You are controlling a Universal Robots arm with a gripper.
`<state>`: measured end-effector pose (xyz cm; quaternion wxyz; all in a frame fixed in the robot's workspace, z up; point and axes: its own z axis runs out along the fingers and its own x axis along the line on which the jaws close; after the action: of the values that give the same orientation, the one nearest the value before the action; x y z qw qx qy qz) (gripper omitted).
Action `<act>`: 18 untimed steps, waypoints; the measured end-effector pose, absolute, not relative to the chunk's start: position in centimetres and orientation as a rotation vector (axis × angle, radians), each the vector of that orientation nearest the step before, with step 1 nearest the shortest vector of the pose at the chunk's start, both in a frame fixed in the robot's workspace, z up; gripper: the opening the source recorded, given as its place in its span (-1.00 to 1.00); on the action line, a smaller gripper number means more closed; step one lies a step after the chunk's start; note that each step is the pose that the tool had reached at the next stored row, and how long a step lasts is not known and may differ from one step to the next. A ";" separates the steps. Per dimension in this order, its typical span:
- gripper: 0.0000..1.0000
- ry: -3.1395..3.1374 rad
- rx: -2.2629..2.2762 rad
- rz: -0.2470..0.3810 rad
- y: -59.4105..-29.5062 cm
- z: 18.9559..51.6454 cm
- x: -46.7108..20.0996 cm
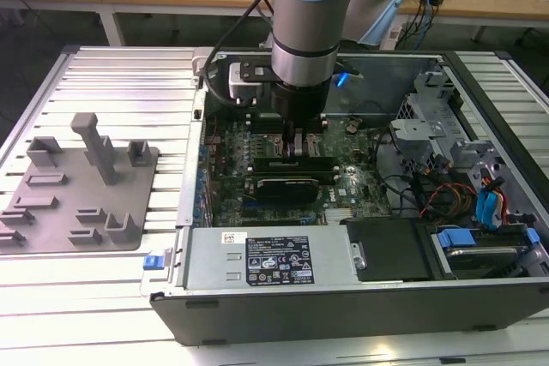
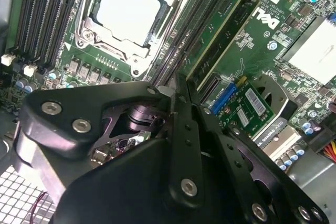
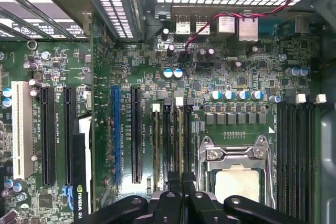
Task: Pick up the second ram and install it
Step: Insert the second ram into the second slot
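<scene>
In the exterior view, at three o'clock from the grey fixture plate [image 1: 141, 203], our gripper [image 1: 296, 150] has its jaws pinching the memory stick [image 2: 220, 32] down at the motherboard [image 3: 231, 72]. We judge it wants a straight, even push, the stick kept upright.

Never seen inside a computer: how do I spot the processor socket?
Inside the open black metal computer case lies a green circuit board. On it sits a silver metal frame around a pale plate. Long black slots flank it; it alone is square.
</scene>
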<state>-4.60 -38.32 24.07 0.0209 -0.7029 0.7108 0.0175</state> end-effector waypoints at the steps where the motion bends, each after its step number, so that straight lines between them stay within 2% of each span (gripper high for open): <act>1: -0.80 2.204 -2.179 0.054 -38.3 24.0 -4.6; 18: -0.80 2.206 -2.193 0.038 -37.9 23.6 -4.6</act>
<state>-4.55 -37.90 23.64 0.0157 -0.7049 0.7090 0.0123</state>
